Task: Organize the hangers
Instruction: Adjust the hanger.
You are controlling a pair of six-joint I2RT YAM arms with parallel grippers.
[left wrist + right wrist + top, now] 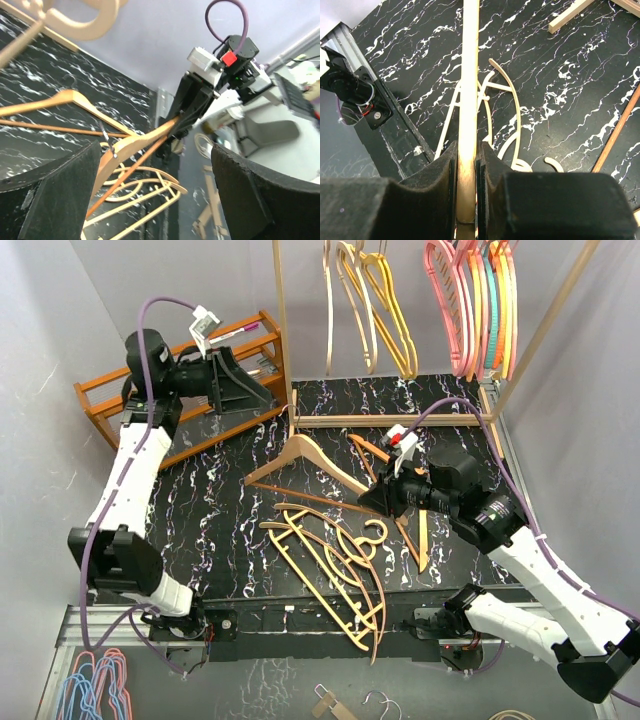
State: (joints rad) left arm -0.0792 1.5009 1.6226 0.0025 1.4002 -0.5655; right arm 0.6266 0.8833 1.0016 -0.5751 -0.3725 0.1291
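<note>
My right gripper (372, 502) (468, 170) is shut on one end of a tan wooden hanger (310, 452) (469, 70), whose triangle tilts up above the black marbled table. Below it, several pale curved hangers (325, 560) (145, 192) lie tangled on the table, and another wooden hanger (418, 535) lies under my right arm. On the rail hang yellow hangers (388, 310), pink hangers (445, 310) and orange and teal ones (497, 300). My left gripper (258, 383) (155, 200) is open and empty, raised at the back left and facing the held hanger (132, 145).
An orange-brown slatted rack (110, 405) stands at the back left, right behind my left gripper. The pale wooden frame's base bar (400, 420) crosses the back of the table. Pink and blue wire hangers (95, 685) lie off the table at the bottom left.
</note>
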